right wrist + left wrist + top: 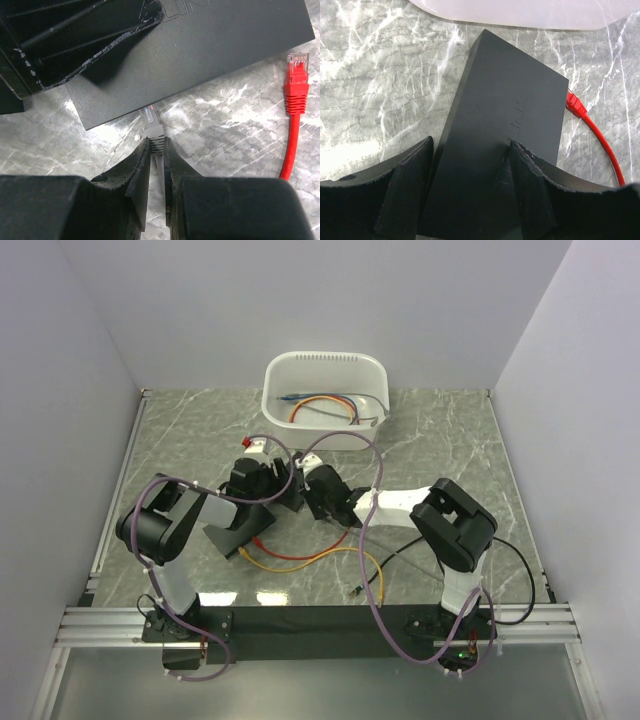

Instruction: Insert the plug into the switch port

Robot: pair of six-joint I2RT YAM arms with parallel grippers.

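Note:
The black switch (pixel 510 100) lies flat on the marble table, in front of the white tub. My left gripper (pixel 470 145) stands open over it, one finger (pixel 535 190) on its top and the other (pixel 405 185) beside its left edge. My right gripper (pixel 157 145) is shut on the grey plug (pixel 152 125), pinching its ribbed boot. The plug's clear tip touches the switch's (pixel 210 45) near side edge; the port itself is hidden. In the top view both grippers, left (pixel 275 480) and right (pixel 308 502), meet at the switch (pixel 290 495).
A loose red cable with a red plug (pixel 296 75) lies just right of the switch, also seen in the left wrist view (pixel 576 105). The white tub (pixel 325 360) holds more cables (pixel 325 405). A yellow cable trails on the table before the arms.

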